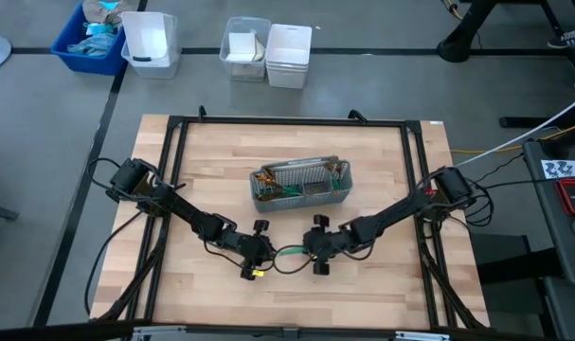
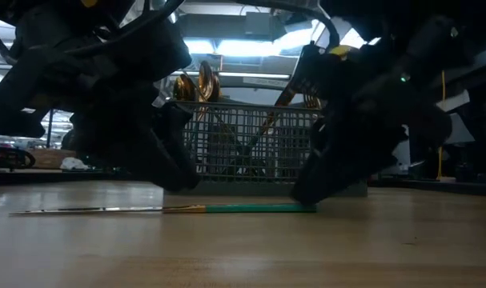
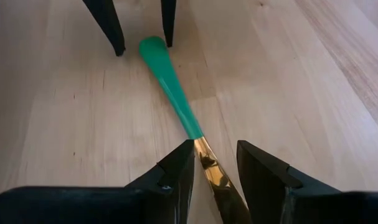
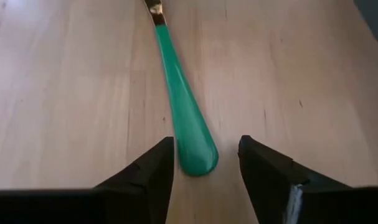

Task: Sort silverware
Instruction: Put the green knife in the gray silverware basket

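Here, your readout from the jaws outward:

Left jaws [image 3: 215,168]: you have them parted astride the gold end of one piece of silverware [image 3: 176,99]; in the left wrist view a gap shows on both sides of the metal, so nothing is clamped.

Right jaws [image 4: 206,163]: released, standing wide on either side of the green handle tip [image 4: 192,152]; neither finger touches it.

Piece: it lies flat on the worktop [image 1: 382,284], green handle toward your right arm, gold end toward your left. The low view shows it resting on the wood along its whole length [image 2: 170,210]. You cannot tell whether it is a knife, fork or spoon.

Position: both jaws [image 1: 254,268] [image 1: 317,254] meet near the front middle of the worktop, close together, with the piece between them.

Caddy [image 1: 300,184]: the grey mesh caddy sits just behind the jaws, mid-worktop. More gold-headed silverware [image 2: 196,84] stands in it, heads above the rim.

Beyond the worktop: white bins [image 1: 289,55] and a blue bin [image 1: 88,43] on the floor.
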{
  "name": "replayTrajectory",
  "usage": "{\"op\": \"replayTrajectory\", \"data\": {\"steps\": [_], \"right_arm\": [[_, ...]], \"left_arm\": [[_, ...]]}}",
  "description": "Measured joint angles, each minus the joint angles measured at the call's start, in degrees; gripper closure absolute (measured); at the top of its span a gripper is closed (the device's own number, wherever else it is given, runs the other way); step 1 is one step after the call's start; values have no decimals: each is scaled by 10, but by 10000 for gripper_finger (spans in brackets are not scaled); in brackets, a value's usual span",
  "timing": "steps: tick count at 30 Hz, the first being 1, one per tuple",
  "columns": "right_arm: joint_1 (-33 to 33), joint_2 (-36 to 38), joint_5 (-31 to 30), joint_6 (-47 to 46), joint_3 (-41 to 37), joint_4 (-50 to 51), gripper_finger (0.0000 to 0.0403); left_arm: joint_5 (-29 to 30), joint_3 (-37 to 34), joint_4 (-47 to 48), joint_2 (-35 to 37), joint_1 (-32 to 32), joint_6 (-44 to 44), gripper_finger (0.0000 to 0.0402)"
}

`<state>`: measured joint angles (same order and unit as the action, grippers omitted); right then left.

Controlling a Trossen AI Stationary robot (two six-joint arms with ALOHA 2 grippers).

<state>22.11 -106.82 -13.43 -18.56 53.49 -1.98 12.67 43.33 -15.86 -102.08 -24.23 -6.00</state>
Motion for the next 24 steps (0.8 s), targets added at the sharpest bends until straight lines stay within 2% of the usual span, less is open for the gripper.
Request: {"op": "replayTrajectory", "data": {"steps": [13, 17, 24], "right_arm": [[0, -17, 11, 9, 1, -15, 229], [0, -19, 34, -2, 1, -15, 249], [0, -20, 36, -25, 1, -13, 292]], "left_arm": [[0, 0, 3, 0, 0, 0, 288], [0, 0, 3, 0, 0, 0, 288], [0, 0, 3, 0, 0, 0, 288]]}}
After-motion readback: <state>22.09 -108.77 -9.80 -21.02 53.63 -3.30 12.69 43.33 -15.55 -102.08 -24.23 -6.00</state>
